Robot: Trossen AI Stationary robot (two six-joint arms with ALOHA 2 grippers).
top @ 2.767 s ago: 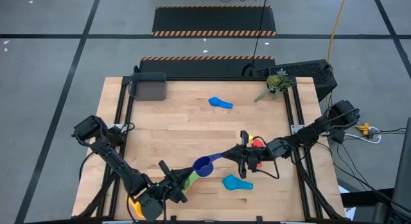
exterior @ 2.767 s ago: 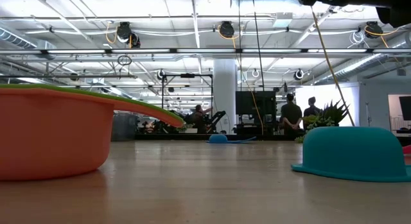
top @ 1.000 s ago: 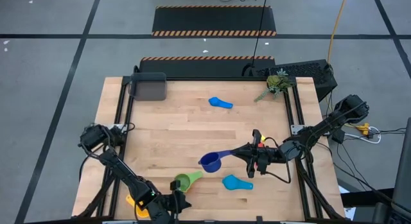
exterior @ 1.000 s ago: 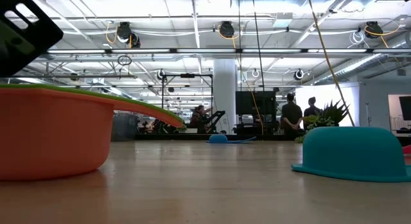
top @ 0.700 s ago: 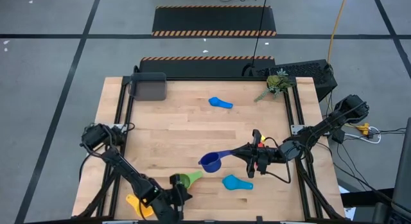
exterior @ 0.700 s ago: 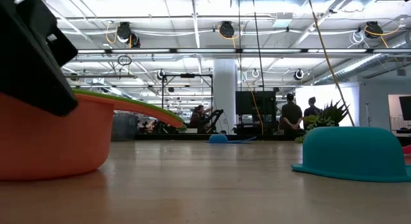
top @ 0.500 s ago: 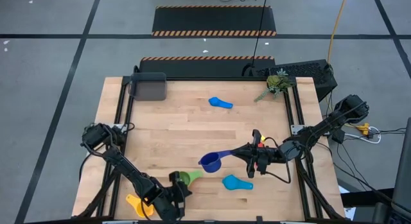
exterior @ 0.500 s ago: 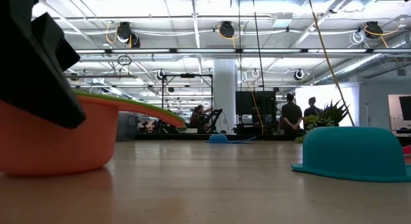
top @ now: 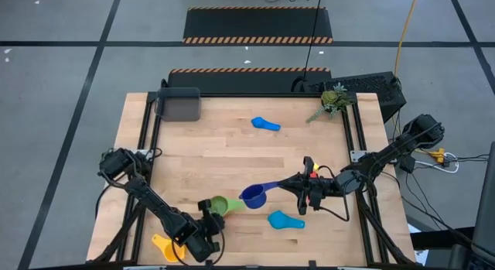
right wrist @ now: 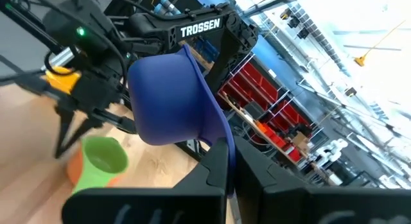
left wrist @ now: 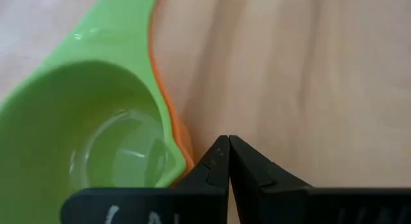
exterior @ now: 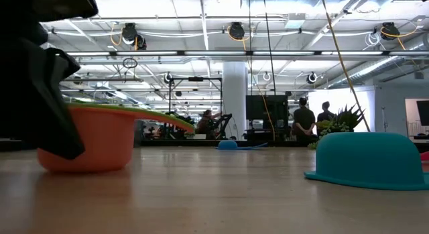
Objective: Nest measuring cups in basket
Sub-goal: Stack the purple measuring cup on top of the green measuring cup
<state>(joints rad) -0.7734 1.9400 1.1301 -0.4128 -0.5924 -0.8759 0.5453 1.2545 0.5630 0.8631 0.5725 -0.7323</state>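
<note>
A green measuring cup (top: 219,204) sits nested in an orange one (exterior: 94,137) near the table's front. My left gripper (top: 209,218) is shut just on their near side. My right gripper (top: 288,184) is shut on a dark blue cup (top: 253,195), held above the table's middle. A yellow cup (top: 165,247) lies at the front left. One light blue cup (top: 285,220) lies upside down near the front, another (top: 265,124) farther back. The dark grey basket (top: 178,105) stands at the far left corner. My left gripper's shut fingertips (left wrist: 217,158) lie against the orange cup's rim (left wrist: 186,161), beside the green bowl. They slant down from the table's near side. The nested pair rests on the table. My right gripper pinches the dark blue cup's flat handle (right wrist: 217,133) between its two fingers, near the free end. The fingers come level from the table's right, along the handle. The cup is lifted clear, its bowl (right wrist: 164,99) out beyond the fingertips.
A green plant sprig (top: 334,100) lies at the far right corner. Something small and red (top: 312,174) shows by my right gripper. Bare wood lies between the basket and the cups. People stand in the room beyond the table.
My left gripper has gone down toward the table top and tipped downward, staying shut. The nested green and orange cups have slid along the table ahead of it, away from the near edge.
</note>
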